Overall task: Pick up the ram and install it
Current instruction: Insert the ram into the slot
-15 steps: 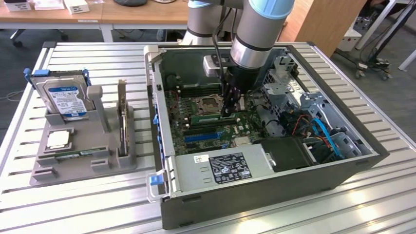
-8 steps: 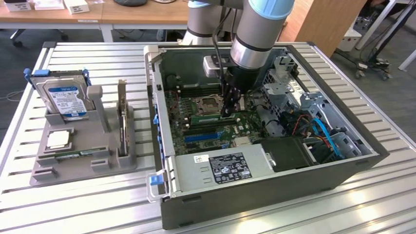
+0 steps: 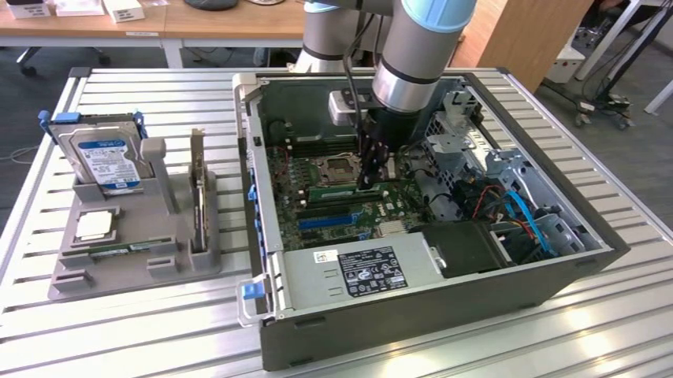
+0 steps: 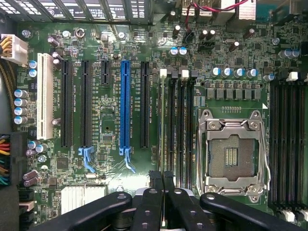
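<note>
gripper (image 4: 161, 177): clenched on one end of the ram (image 3: 332, 191)
ram: lying along a memory slot, 6 o'clock of the cpu socket (image 3: 339, 167), exterior view

Work surface: metal table (image 3: 126, 331), silver, ribbed slats running across exterior view's width. I note bare slats along near edge and at far left corner.

Two items directly on top:
1. Grey plastic holder (image 3: 116, 272), toward exterior view's left, sitting flat.
2. Open computer case (image 3: 421, 315), lying on its side, side panel off, at centre and toward exterior view's right, dark near wall facing camera.

Holder just beside case. Narrow strip of bare slats between them, so I log them as not touching.
</note>
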You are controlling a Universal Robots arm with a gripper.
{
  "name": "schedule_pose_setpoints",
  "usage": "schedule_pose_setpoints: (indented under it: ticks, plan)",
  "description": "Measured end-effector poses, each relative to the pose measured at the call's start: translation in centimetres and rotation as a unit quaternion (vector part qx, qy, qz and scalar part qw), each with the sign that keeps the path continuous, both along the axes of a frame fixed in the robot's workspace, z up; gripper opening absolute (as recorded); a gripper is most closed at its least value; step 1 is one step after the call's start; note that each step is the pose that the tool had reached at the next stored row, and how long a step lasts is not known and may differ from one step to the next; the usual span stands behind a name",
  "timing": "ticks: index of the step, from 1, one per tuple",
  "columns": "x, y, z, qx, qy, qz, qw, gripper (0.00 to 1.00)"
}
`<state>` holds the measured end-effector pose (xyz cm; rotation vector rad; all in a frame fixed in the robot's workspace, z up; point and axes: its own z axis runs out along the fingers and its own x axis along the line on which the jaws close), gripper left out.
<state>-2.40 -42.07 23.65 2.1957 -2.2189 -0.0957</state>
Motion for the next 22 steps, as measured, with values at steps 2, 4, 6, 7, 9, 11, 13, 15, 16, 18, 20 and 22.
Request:
schedule_pose_setpoints:
  ticks: [2, 4, 6, 7, 9, 11, 13, 15, 16, 18, 20, 22]
  plan:
    - [-0.03, 0.03, -0.02, 0.0001, 0.0000, 0.000, 1.0000, 0.11]
    - [-0.02, 0.04, -0.01, 0.0000, 0.0000, 0.000, 1.0000, 0.11]
    - [-0.02, 0.12, -0.03, 0.0000, 0.0000, 0.000, 1.0000, 0.11]
    - [-0.03, 0.15, -0.04, 0.0000, 0.0000, 0.000, 1.0000, 0.11]
    - [-0.03, 0.15, -0.04, 0.0000, 0.0000, 0.000, 1.0000, 0.11]
    - [-0.03, 0.15, -0.08, 0.0000, 0.0000, 0.000, 1.0000, 0.11]
    - [-0.03, 0.15, -0.12, 0.0000, 0.0000, 0.000, 1.0000, 0.11]
    - [-0.03, 0.16, -0.22, 0.0001, -0.0001, 0.000, 1.0000, 0.11]
    - [-0.03, 0.15, -0.24, 0.0000, 0.0000, 0.000, 1.0000, 0.11]
    - [-0.03, 0.15, -0.24, -0.0001, 0.0000, 0.000, 1.0000, 0.11]
    - [-0.03, 0.15, -0.28, 0.0001, 0.0000, 0.000, 1.0000, 0.11]
    - [-0.03, 0.15, -0.33, 0.0000, 0.0000, 0.000, 1.0000, 0.11]
